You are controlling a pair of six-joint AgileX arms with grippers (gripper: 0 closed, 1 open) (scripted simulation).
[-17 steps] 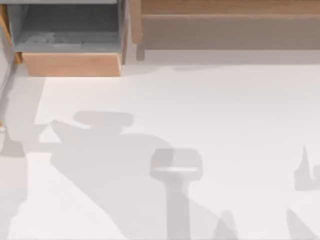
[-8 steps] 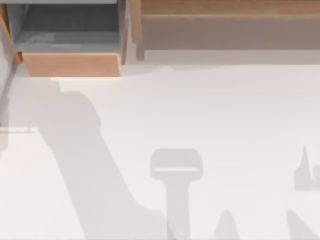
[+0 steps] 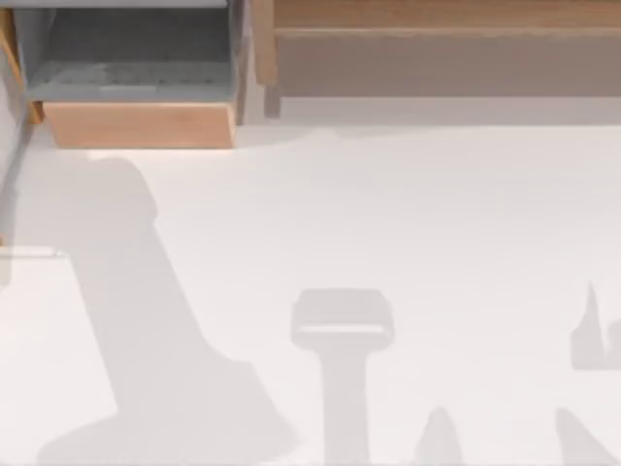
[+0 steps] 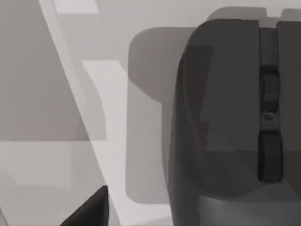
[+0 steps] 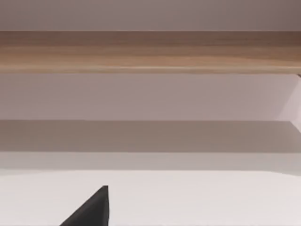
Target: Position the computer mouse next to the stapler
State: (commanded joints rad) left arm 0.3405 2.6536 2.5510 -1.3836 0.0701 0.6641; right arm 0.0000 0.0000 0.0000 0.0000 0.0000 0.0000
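Observation:
The computer mouse is dark grey with a scroll wheel between its two buttons. It looms close in the left wrist view, resting on a pale surface and casting a shadow beside it. A dark corner of my left gripper pokes in at that picture's edge, apart from the mouse. A similar dark corner of my right gripper shows in the right wrist view, over bare white table. The stapler is out of view.
The white table carries only arm shadows in the top view. An open grey drawer with a wooden front sits at the back left. A long wooden shelf runs along the back, also seen as the wooden shelf.
The left arm's shadow on the table has swung left and narrowed into a band from the drawer toward the front left. The shadows at the middle and right have not moved.

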